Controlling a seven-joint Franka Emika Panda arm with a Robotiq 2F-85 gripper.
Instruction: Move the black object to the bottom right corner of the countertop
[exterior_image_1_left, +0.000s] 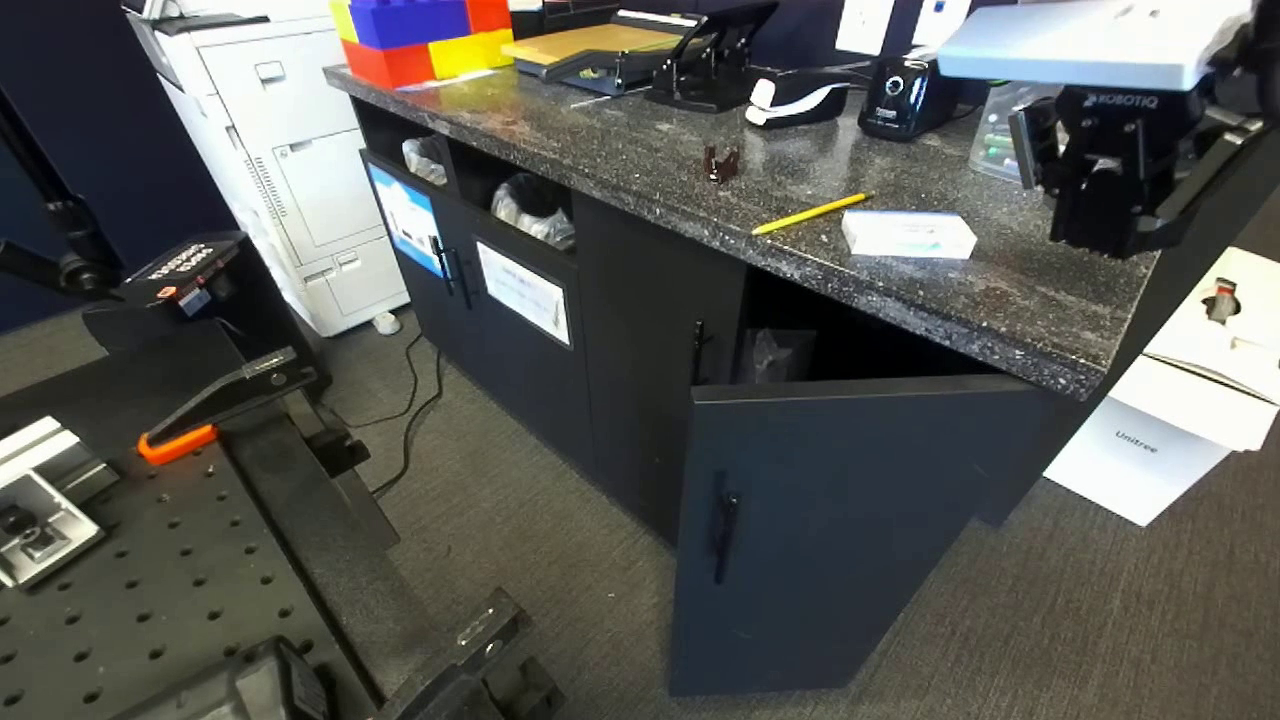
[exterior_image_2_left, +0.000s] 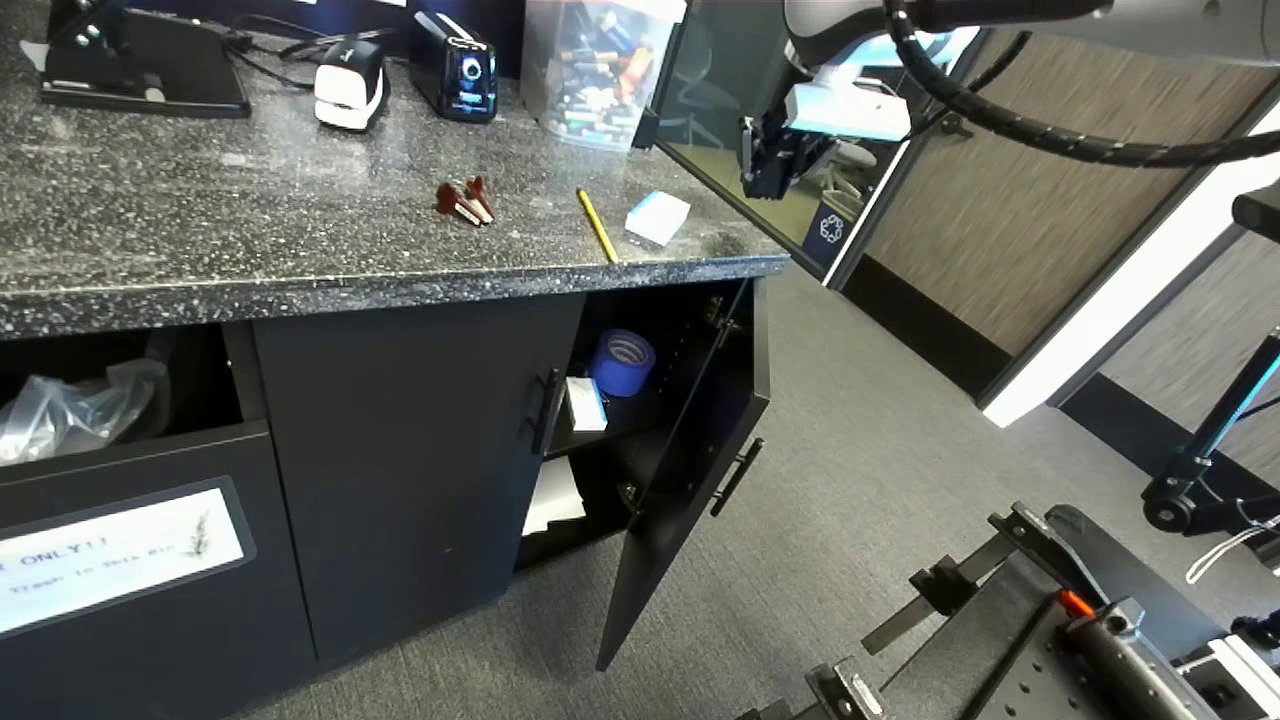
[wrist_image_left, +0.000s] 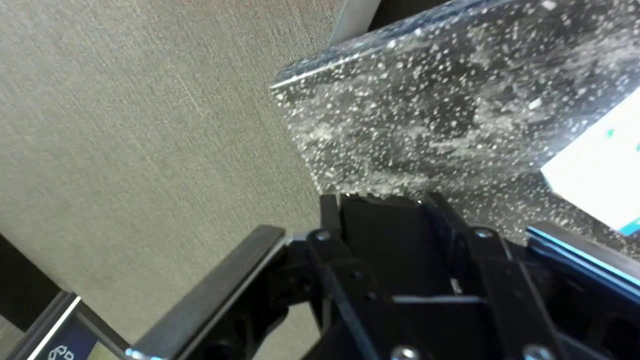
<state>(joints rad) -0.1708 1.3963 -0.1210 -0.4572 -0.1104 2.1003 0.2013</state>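
A small, plain, matte black block (wrist_image_left: 387, 240) sat pinched from both sides in the black mechanical hand (wrist_image_left: 382, 200), which stood only as wide as the block itself; a side hold like that probably left the underside free for setting down. In both exterior views block and hand ran together as one dark mass, so the grip was best judged in the wrist view. The pair hung in the air at the right end of the long worktop (exterior_image_1_left: 800, 175), dark grey with white flecks like granite. From the wrist, the end edge ran out of sight behind the hand, and the front right corner (wrist_image_left: 295, 98) lay ahead, so the hand was likely there to line up with its goal. Some of it looked to be out past the edge; letting go there could have sent the block down to the grey carpeted floor (exterior_image_2_left: 900, 450), and a shift inward before lowering seemed called for. The white rectangular box with a pale blue side (exterior_image_1_left: 908, 238) lay just in from the corner, the thing nearest to be bumped, with the slender yellow pencil (exterior_image_1_left: 812, 214) beside it.
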